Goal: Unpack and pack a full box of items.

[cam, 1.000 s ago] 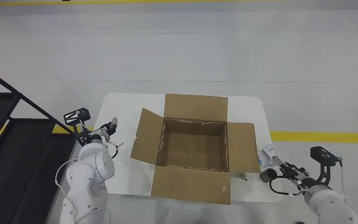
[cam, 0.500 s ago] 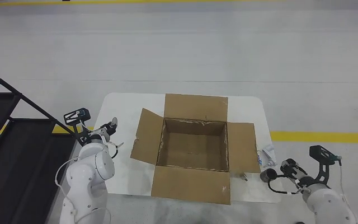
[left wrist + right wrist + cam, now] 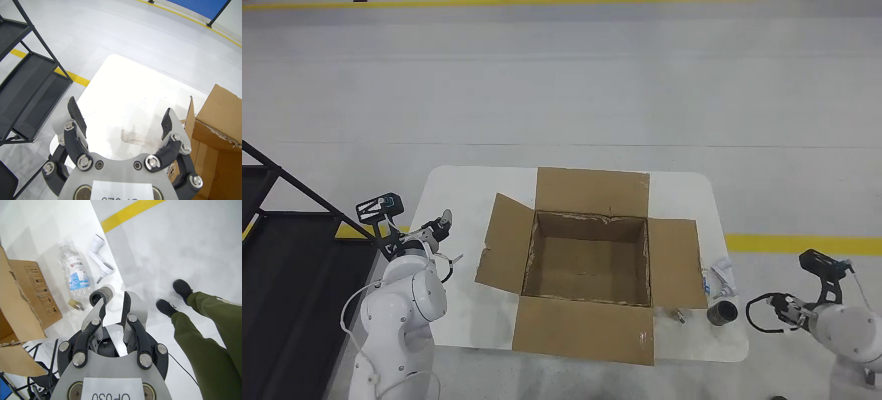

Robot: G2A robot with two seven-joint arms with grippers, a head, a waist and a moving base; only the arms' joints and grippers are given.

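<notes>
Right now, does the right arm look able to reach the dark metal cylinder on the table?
Probably yes: the right gripper is open, empty and pointed at the cylinder close ahead, with nothing between them.

The box [image 3: 223, 121] — and the black rack [image 3: 28, 94] — are cut off by the left wrist view's edge.

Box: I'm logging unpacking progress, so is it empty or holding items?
Empty: the box has its flaps spread, and in the top view its floor is bare cardboard.
</notes>
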